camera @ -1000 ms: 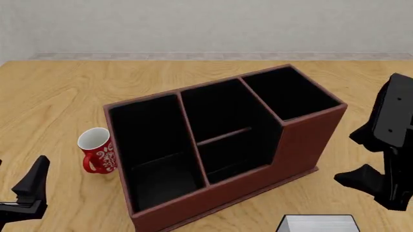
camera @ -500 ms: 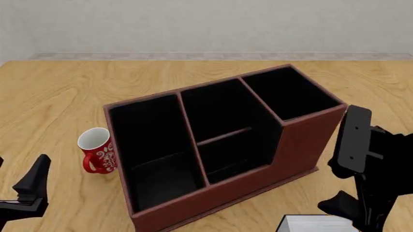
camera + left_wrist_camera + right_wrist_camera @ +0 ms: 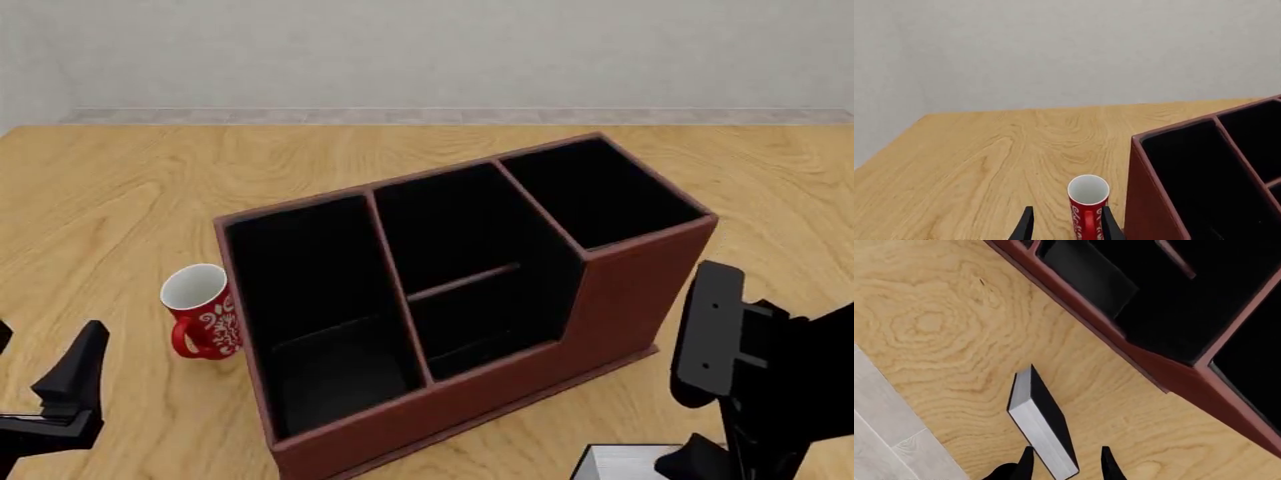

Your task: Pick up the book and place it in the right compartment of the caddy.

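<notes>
The book [image 3: 1044, 422], black covers and a white page block, lies on the table in front of the caddy's [image 3: 627, 300] right end; in the front view only its white edge [image 3: 625, 463] shows at the bottom. My right gripper [image 3: 1066, 465] is open, low over the book, with a finger on each side of its near end, not closed on it. The right compartment [image 3: 601, 195] is the small, tall-walled section and holds nothing. My left gripper [image 3: 1067, 227] is open and empty at the front left, pointing at the red mug.
A red mug [image 3: 200, 312] with a white inside stands just left of the caddy; it also shows in the left wrist view [image 3: 1087, 200]. The table's front edge and grey floor [image 3: 887, 440] lie close to the book.
My right arm has come down and leftward toward the book, and now covers part of it in the front view. The left arm, caddy and mug have not moved.
</notes>
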Controlling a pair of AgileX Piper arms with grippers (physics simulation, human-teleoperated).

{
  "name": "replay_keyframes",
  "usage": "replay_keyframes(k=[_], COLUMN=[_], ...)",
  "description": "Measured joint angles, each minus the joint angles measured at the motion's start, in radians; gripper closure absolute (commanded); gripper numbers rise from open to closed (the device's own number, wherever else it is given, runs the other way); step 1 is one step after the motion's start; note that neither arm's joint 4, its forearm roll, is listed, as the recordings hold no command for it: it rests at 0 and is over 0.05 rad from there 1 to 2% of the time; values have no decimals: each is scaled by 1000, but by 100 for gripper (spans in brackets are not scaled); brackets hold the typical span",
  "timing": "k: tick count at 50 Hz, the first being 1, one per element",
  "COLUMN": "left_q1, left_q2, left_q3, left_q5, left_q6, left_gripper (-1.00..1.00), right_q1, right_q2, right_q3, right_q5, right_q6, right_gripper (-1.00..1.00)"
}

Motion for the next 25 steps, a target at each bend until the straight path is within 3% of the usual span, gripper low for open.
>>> replay_keyframes(k=[25], left_q1=[-1], left_q2=[5], left_q3=[1], left_q5=[0], left_q6=[1], left_gripper=[-100], right_q1=[148], right_q2=[47], right_q3=[-13], right_q5=[0], right_q6=[154], right_gripper=[-100])
